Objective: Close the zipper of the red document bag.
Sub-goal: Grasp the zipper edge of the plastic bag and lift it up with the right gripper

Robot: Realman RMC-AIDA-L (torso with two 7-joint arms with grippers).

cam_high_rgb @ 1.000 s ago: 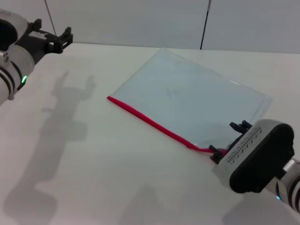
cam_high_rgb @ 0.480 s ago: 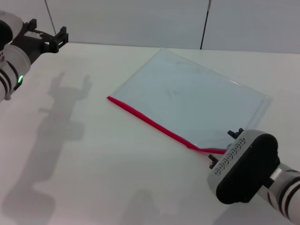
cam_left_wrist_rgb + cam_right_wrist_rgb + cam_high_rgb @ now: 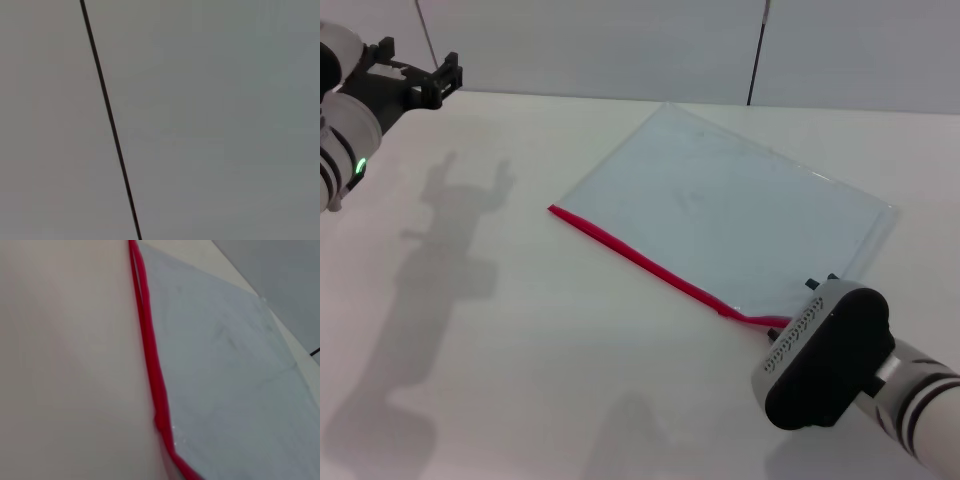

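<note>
The red document bag [image 3: 720, 210] lies flat on the white table, a pale-blue translucent pouch set at an angle. Its zipper [image 3: 640, 258] is the red strip along the near long edge, running from the left corner to the near right corner. In the right wrist view the zipper [image 3: 150, 355] crosses the picture beside the bag [image 3: 230, 370], with a small thickening partway along. My right gripper [image 3: 810, 300] sits at the zipper's near right end, mostly hidden behind its own wrist housing. My left gripper [image 3: 417, 78] hangs open over the far left of the table, well away from the bag.
A black cable [image 3: 757, 50] runs down the grey wall behind the table. Another black cable [image 3: 107, 115] against that wall crosses the left wrist view. Bare white table [image 3: 520, 350] lies left of and in front of the bag.
My right arm has moved down toward the table, so its housing now covers more of the gripper. My left gripper has shifted slightly farther left.
</note>
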